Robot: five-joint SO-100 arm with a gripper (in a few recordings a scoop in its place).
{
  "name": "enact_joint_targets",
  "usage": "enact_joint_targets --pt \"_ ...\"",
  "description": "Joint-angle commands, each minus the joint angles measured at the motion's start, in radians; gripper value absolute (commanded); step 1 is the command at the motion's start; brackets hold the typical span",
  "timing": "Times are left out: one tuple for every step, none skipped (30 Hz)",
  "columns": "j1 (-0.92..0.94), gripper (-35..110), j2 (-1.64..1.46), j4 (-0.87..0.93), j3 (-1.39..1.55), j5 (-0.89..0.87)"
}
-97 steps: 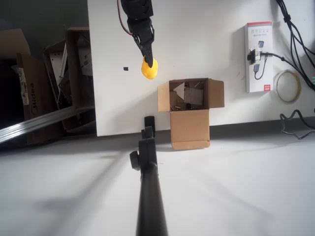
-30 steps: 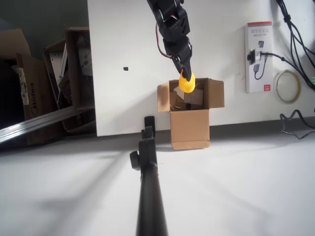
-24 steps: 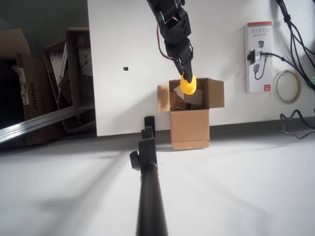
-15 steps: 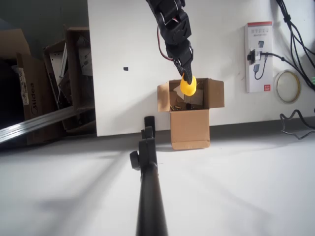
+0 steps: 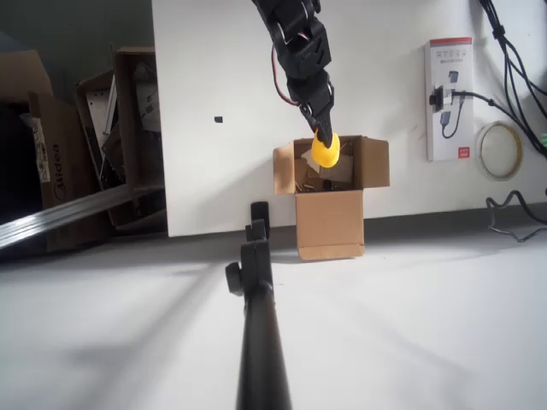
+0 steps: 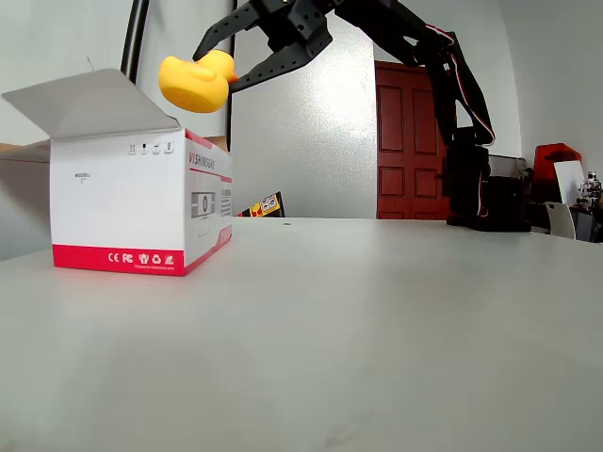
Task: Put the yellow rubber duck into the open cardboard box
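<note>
The yellow rubber duck (image 5: 325,150) hangs in the air over the back part of the open cardboard box (image 5: 330,224), a small light-brown box with spread flaps and scraps inside. My black gripper (image 5: 320,133) reaches down from the top of the overhead view and is shut on the duck at its fingertips. In the fixed view the duck (image 6: 193,83) sits between the two spread fingertips of the gripper (image 6: 215,71), high above the table.
A white and red package (image 5: 449,98) lies right of the box, with a tape roll (image 5: 500,150) and cables beyond. Darker cartons (image 5: 120,137) with metal parts stand off the table's left edge. A black pole (image 5: 256,325) crosses the foreground. The package (image 6: 132,202) fills the fixed view's left.
Since 3.2 s ago my gripper carried the duck from the air above the table left of the box to a spot over its opening. Over the last second it barely shifted.
</note>
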State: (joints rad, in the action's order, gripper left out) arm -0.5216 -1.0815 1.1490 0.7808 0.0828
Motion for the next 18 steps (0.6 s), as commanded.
enact_joint_targets --pt "0.006 22 -0.008 0.008 -0.057 -0.008" --pt "0.006 23 -0.008 0.008 -0.057 -0.008" --pt "0.006 24 -0.008 0.008 -0.057 -0.009" --pt "0.006 25 -0.008 0.009 -0.057 -0.009" --pt "0.006 25 -0.008 0.009 -0.057 -0.009" --pt "0.008 25 -0.008 0.011 -0.057 -0.009" --pt "0.008 25 -0.008 0.011 -0.057 -0.009" --pt "0.008 25 -0.008 0.011 -0.057 -0.009" --pt "0.008 25 -0.008 0.011 -0.057 -0.009" --pt "0.008 24 -0.008 0.011 -0.057 -0.009" --pt "0.008 24 -0.008 0.011 -0.057 -0.009" --pt "0.008 24 -0.008 0.012 -0.057 -0.009" --pt "0.008 23 -0.008 0.012 -0.057 -0.009" --pt "0.008 19 -0.008 0.014 -0.057 -0.008" --pt "0.008 15 -0.008 0.015 -0.057 -0.003" --pt "0.008 12 -0.008 0.018 -0.057 -0.002" --pt "0.008 9 -0.008 0.020 -0.057 -0.002" --pt "0.009 5 -0.008 0.023 -0.057 -0.003"
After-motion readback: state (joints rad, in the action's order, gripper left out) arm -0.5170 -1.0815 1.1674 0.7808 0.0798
